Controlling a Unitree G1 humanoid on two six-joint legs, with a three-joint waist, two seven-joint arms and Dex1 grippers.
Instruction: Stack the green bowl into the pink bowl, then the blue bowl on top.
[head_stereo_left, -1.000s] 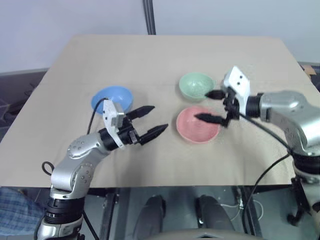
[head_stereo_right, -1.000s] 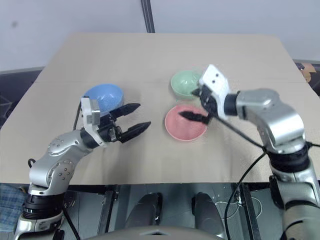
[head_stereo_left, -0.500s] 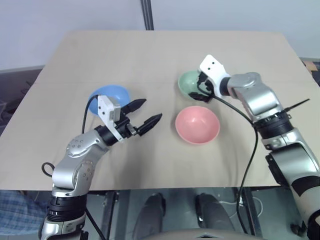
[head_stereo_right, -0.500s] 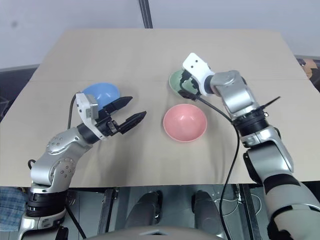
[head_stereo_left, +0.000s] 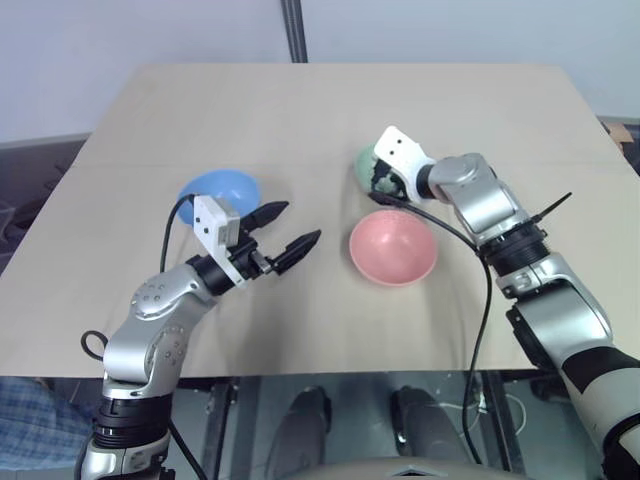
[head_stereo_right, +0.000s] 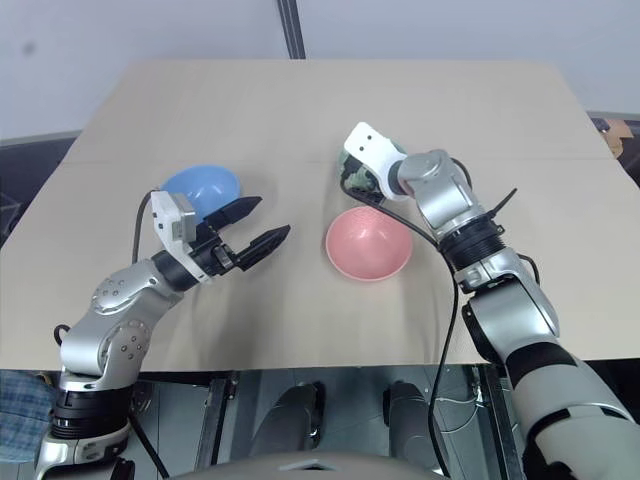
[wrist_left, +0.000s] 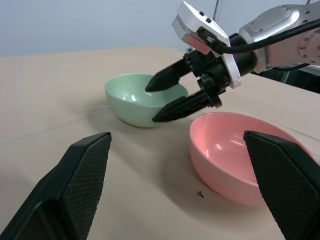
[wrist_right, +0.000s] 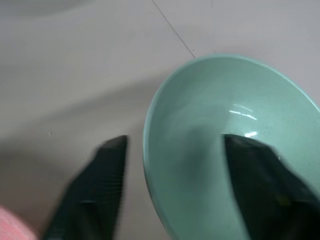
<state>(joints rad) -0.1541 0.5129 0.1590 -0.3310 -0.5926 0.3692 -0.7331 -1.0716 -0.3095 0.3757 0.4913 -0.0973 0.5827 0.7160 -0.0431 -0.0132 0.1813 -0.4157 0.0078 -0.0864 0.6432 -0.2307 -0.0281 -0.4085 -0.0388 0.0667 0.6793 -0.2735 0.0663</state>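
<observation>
On a pale tan table (head_stereo_left: 300, 120), the right pincer (wrist_left: 172, 95) largely hides the green bowl (wrist_left: 132, 97) from the head camera, leaving just a sliver of mint rim showing. Seen from the left wrist, one black finger sits inside that bowl and the other outside its near wall, straddling the rim with the fingers partly drawn in; whether they actually press the wall cannot be told. The bowl is glossy, smooth and upright on the table. Just in front of it, close but apart, stands the pink bowl (head_stereo_left: 392, 247), empty and upright. The blue bowl (head_stereo_left: 218, 190) sits well off to the left, its near edge hidden behind the left pincer (head_stereo_left: 283, 232), whose fingers are spread wide, holding nothing. Beyond the table's far edge rise a light wall and a dark upright post (head_stereo_left: 295, 30).
</observation>
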